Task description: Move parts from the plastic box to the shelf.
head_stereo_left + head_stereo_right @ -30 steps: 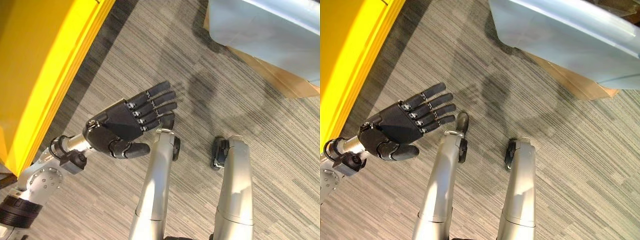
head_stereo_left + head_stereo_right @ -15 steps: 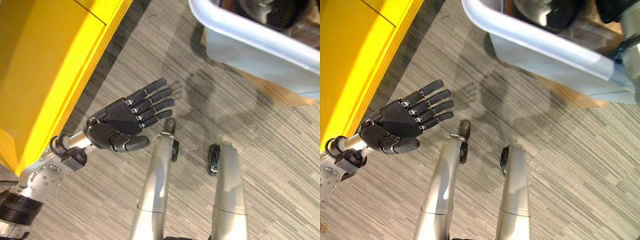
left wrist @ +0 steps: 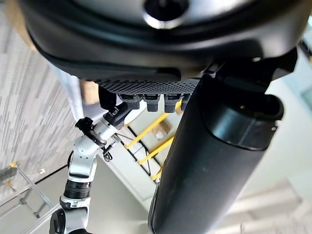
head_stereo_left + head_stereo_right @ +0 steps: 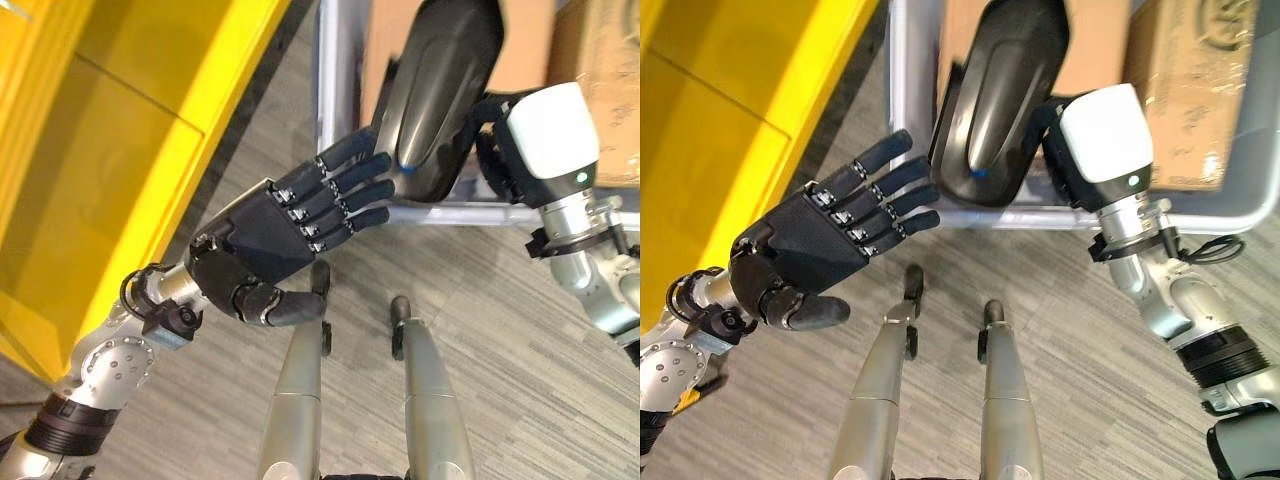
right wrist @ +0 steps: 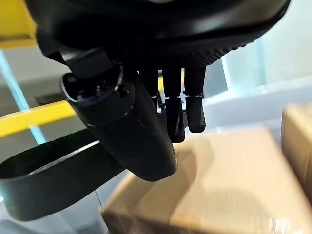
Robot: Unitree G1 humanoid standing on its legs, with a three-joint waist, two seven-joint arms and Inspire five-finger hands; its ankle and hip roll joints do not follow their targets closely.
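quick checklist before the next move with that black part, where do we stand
1. Black part out of the plastic box: ok, it is lifted over the box's front rim.
2. Right robot hand holding the part: ok, its fingers curl round the part's edge.
3. Left robot hand ready to support: ok, open, straight fingertips at the part's side; actual contact cannot tell.
4. Grip firm enough to carry: cannot tell.
5. Yellow shelf within reach: ok, it stands close on the robot's left.
6. Free spot on the shelf: cannot tell.
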